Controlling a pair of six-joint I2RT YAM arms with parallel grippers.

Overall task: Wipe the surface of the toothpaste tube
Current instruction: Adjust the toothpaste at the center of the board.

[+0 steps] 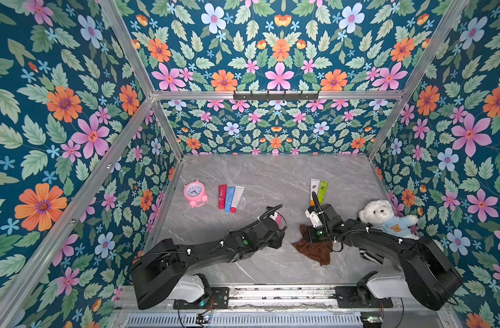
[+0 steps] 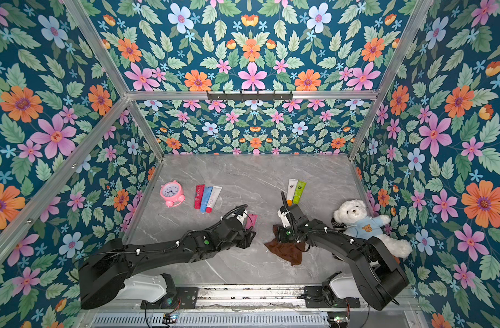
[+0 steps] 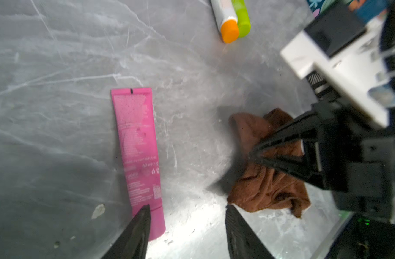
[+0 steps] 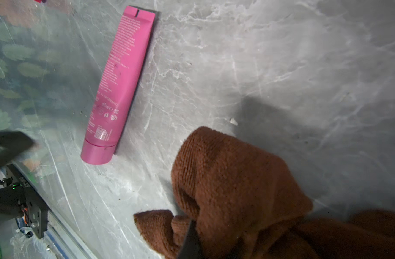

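The left gripper (image 3: 188,207), reaching in low from the front, stands open over the cap end of the pink toothpaste tube (image 3: 137,143), which lies flat mid-table. Just beside it, the right gripper (image 3: 253,155) is clamped on a brown cloth (image 3: 268,186) resting on the grey marble table (image 1: 271,176) – floral walls (image 1: 72,127) enclose three sides, and the strip by the back wall lies open

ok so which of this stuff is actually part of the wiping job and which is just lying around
In the job: pink tube, brown cloth in the right gripper, open left gripper.
Lying about: alarm clock, teddy bear, three tubes in a row, two more tubes.
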